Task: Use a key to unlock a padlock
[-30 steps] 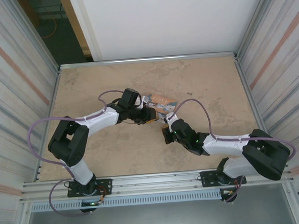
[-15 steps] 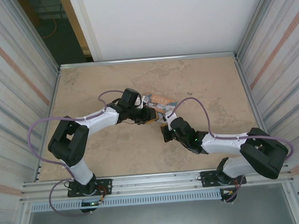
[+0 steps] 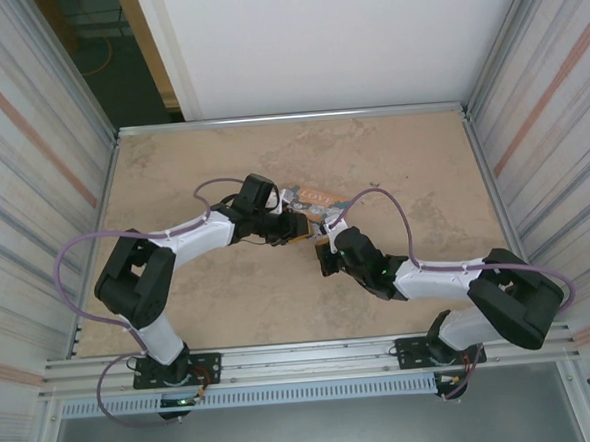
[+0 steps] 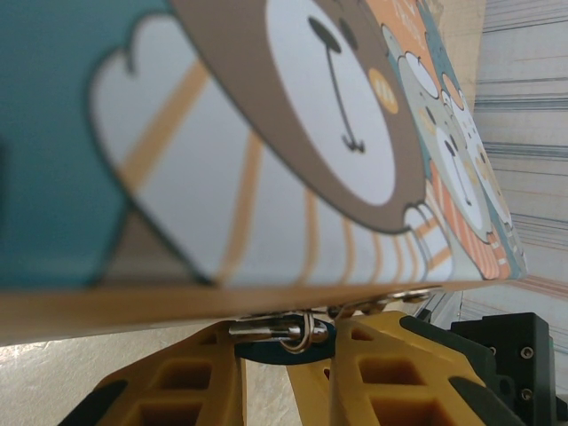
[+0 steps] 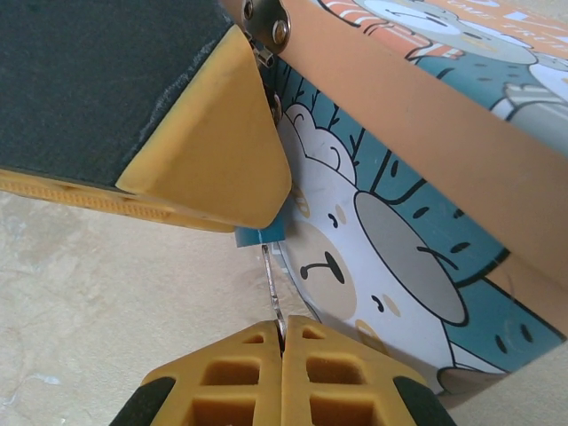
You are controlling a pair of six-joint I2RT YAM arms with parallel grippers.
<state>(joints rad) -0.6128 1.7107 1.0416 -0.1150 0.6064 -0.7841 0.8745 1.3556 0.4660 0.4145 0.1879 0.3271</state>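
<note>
Near the middle of the table (image 3: 412,164), a thin metal key (image 5: 273,297) is pinched by the closed right gripper (image 5: 280,339). Its tip reaches the blue-teal padlock (image 5: 263,234), which is clamped in the left gripper (image 4: 286,344) beside the bear-printed box (image 5: 417,266).

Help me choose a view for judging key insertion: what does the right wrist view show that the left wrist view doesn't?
Right wrist view: the right gripper shut on a thin silvery key aimed at the padlock, plus the metal hasp on the bear-printed box. Left wrist view: the left gripper clamping the padlock from both sides, its silvery shackle tucked under the box edge. Both: the teal padlock and that box.
</note>
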